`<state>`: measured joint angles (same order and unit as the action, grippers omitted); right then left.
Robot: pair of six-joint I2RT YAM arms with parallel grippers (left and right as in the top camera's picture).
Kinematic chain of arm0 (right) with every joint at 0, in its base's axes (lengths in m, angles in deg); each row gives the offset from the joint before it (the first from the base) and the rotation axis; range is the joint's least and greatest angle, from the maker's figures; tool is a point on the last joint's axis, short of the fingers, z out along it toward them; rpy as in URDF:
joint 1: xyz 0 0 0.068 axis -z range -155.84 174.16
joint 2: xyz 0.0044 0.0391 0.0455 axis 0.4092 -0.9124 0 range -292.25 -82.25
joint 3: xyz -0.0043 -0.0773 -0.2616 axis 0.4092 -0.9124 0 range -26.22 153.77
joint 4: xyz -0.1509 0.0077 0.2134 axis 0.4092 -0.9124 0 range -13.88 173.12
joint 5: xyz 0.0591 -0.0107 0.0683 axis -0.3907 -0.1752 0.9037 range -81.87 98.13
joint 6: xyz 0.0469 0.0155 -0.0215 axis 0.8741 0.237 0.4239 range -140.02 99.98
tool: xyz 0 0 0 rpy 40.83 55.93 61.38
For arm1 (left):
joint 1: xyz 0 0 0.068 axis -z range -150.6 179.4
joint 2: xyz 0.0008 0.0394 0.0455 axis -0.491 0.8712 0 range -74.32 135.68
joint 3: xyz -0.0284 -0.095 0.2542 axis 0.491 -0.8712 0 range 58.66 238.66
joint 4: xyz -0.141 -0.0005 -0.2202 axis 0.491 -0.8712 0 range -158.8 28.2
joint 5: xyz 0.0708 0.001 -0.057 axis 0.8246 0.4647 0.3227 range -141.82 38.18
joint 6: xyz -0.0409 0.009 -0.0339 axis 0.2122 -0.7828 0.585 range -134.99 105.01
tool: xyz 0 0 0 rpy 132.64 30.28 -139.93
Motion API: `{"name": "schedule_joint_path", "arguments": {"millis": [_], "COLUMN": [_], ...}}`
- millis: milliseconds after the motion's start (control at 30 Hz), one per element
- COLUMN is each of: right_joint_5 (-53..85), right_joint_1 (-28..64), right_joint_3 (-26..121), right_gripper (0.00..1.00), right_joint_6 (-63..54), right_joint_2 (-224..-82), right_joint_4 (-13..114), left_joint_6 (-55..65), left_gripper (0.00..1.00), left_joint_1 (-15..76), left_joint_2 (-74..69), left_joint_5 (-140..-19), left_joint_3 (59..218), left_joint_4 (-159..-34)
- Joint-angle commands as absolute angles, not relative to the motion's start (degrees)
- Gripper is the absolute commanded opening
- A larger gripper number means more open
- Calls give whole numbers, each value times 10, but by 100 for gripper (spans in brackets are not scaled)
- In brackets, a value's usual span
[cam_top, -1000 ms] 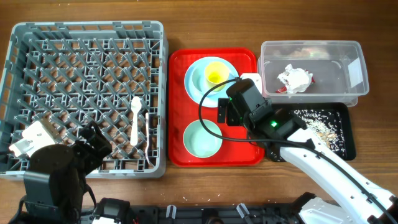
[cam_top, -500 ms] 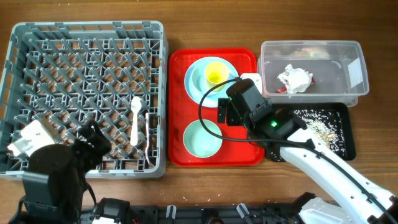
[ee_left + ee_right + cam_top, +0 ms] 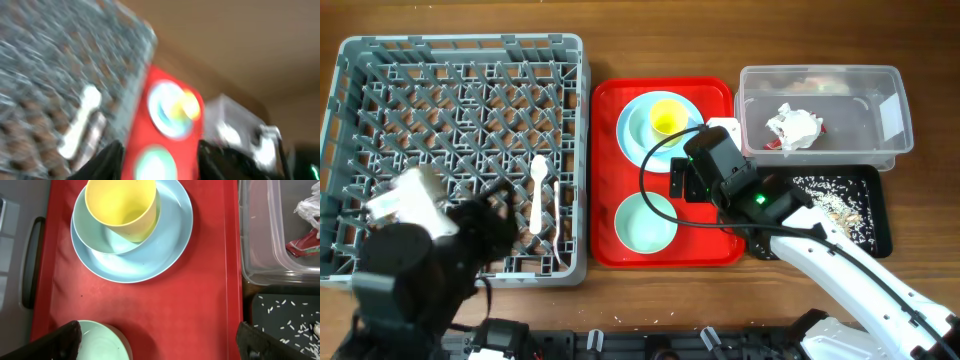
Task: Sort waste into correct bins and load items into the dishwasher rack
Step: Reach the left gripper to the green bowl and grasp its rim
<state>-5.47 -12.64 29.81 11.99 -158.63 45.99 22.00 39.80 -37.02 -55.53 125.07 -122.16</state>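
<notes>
The grey dishwasher rack (image 3: 350, 60) fills the left side, with a white spoon (image 3: 538, 190) and a fork (image 3: 558, 215) lying in it near its right wall. On the red tray (image 3: 710, 250) the yellow cup (image 3: 667, 118) stands on the light blue plate (image 3: 640, 125), and the pale bowl (image 3: 645, 222) sits in front. My right gripper (image 3: 678, 180) hovers open between plate and bowl, holding nothing (image 3: 160, 347). My left gripper (image 3: 500, 215) is over the rack's front right part. Its wrist view is blurred, but its fingers (image 3: 107, 160) stand apart with nothing between them.
The clear tub (image 3: 890, 110) at the back right holds the crumpled wrapper (image 3: 792, 125). In front of it, the black tray (image 3: 880, 220) carries scattered rice scraps (image 3: 830, 200). The right arm stretches from the front right corner across the black tray's left end.
The left arm has swung right and up over the rack's front, blurring its wrist view. The right arm and all the objects have stayed where they were.
</notes>
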Motion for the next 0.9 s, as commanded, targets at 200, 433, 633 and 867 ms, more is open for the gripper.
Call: {"name": "schedule_joint_path", "arguments": {"millis": [200,433,633,867], "right_joint_5": [-69,-69,-69,-69], "right_joint_1": [-125,-125,-125,-107], "right_joint_3": [305,305,305,307], "right_gripper": [99,100,100,100], "right_joint_6": [115,115,115,115], "right_joint_2": [-1582,-1582,-1582,-1541], "right_joint_4": [460,460,460,462], "left_joint_6": [215,215,215,215], "left_gripper": [19,20,20,21], "left_joint_1": [457,561,618,629], "left_joint_2": [-228,-115,-38,-24], "left_joint_5": [-699,-684,-681,-680], "left_joint_3": [1135,1135,1135,1135], "left_joint_4": [-1205,-1141,-1104,-1106]}}
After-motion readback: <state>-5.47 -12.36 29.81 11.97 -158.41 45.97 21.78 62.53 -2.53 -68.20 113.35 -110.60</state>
